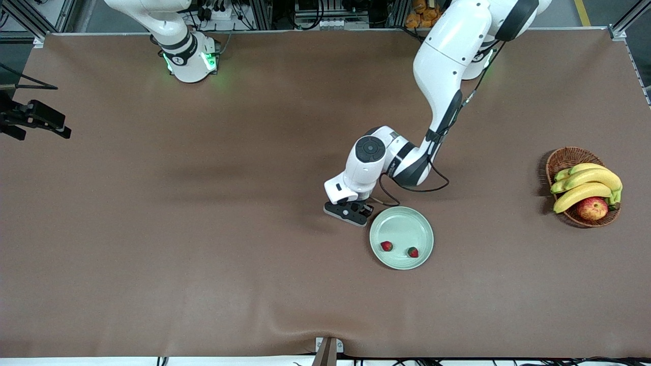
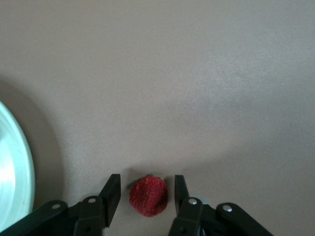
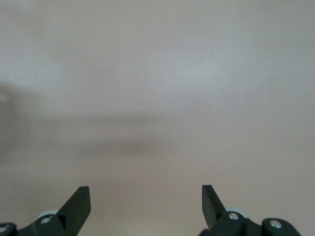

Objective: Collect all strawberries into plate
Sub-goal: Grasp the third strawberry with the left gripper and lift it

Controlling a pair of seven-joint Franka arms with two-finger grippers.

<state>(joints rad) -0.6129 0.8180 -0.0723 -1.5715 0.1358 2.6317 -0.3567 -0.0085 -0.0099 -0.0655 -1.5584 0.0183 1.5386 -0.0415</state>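
Left end effector [image 2: 143,195] sits low just beside the plate [image 1: 424,229], fingers spread around the last strawberry [image 2: 148,195] without quite pinching it, so a lopsided squeeze could pop the berry away; right end effector [image 3: 146,202] waits wide open.

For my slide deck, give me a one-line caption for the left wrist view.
Left gripper brackets the third strawberry on the table, its fingers not yet touching it, beside the plate.
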